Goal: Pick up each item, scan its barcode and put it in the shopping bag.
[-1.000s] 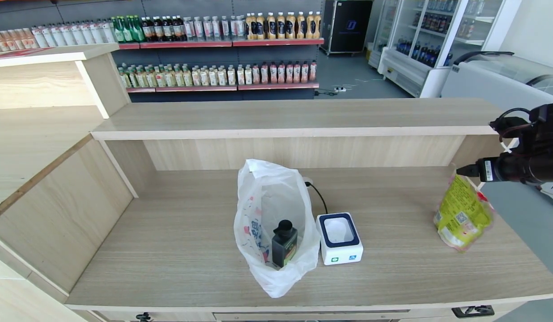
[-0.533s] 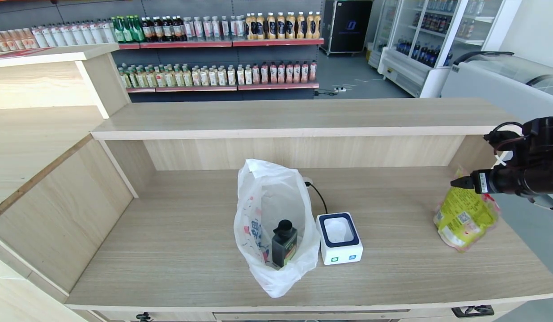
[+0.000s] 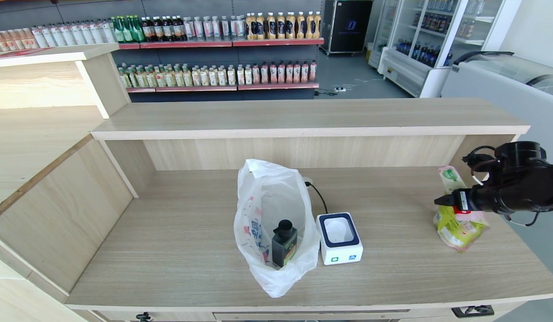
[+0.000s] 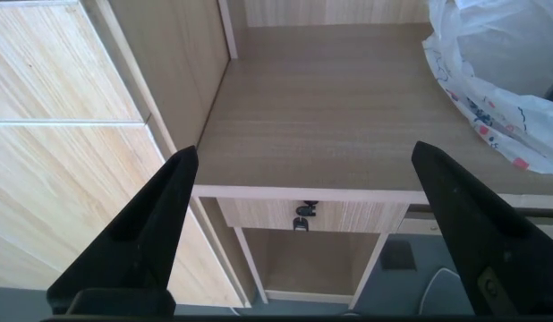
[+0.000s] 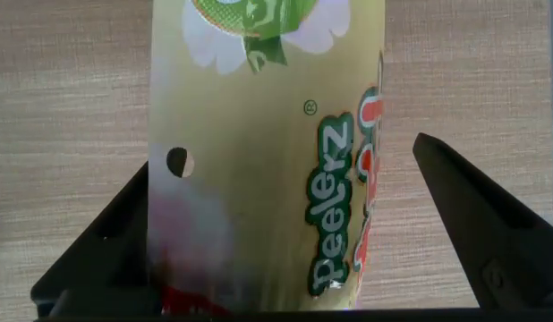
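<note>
Green lettering along snack pouch (image 5: 259, 179) (red lettering beside it); two small icons on scanner (image 3: 339, 238) front.

Open counter (image 3: 401, 232), apparently, lies between scanner (image 3: 339, 237) and pouch (image 3: 457, 228).

Glossy black arm (image 3: 527, 190), tapered jaws.

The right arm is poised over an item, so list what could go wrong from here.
1. The snack pouch sits between the fingers of the open right claw, near the right end of the counter. An off-centre close could crumple it or nudge it off.
2. The shopping bag is limp and a black bottle already stands inside. The pouch might catch the rim or knock the bottle.
</note>
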Controlling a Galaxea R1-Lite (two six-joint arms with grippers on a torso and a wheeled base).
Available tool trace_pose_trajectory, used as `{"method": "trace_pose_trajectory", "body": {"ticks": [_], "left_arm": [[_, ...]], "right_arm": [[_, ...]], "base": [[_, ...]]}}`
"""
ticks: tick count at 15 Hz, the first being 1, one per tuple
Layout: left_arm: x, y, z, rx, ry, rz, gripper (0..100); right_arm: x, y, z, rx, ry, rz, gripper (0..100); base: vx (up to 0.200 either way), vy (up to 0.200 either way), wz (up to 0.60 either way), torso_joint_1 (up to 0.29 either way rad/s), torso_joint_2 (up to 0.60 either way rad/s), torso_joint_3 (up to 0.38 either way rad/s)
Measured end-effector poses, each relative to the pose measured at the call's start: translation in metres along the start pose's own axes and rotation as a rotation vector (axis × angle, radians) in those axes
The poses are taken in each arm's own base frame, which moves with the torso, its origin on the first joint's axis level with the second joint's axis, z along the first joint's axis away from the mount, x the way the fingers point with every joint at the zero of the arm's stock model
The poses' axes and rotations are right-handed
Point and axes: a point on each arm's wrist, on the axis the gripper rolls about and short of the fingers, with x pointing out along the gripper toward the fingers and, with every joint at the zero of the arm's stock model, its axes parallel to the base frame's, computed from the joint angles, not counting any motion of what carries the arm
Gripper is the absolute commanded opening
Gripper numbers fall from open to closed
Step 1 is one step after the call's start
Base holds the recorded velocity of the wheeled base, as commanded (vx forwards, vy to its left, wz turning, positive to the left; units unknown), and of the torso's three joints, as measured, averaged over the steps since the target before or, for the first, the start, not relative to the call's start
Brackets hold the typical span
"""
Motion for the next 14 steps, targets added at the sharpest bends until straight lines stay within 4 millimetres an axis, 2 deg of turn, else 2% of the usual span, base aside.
{"method": "trace_pose_trajectory", "body": {"ticks": [5,6,11,14], "left_arm": [[0.0,0.0,0.0,0.0,0.0,0.0,100],[0.0,0.0,0.0,0.0,0.0,0.0,100],[0.0,0.0,0.0,0.0,0.0,0.0,100],[0.0,0.0,0.0,0.0,0.0,0.0,100]], "right_arm": [[0.022,0.001,-0.004,-0.005,-0.04,0.061,100],[0.025,0.001,-0.005,-0.004,-0.041,0.065,0],[0.044,-0.001,-0.014,-0.008,-0.018,0.068,0],[0.042,-0.001,-0.011,-0.012,-0.033,0.068,0]], "base": [[0.0,0.0,0.0,0.0,0.0,0.0],[0.0,0.0,0.0,0.0,0.0,0.0],[0.0,0.0,0.0,0.0,0.0,0.0],[0.0,0.0,0.0,0.0,0.0,0.0]]}}
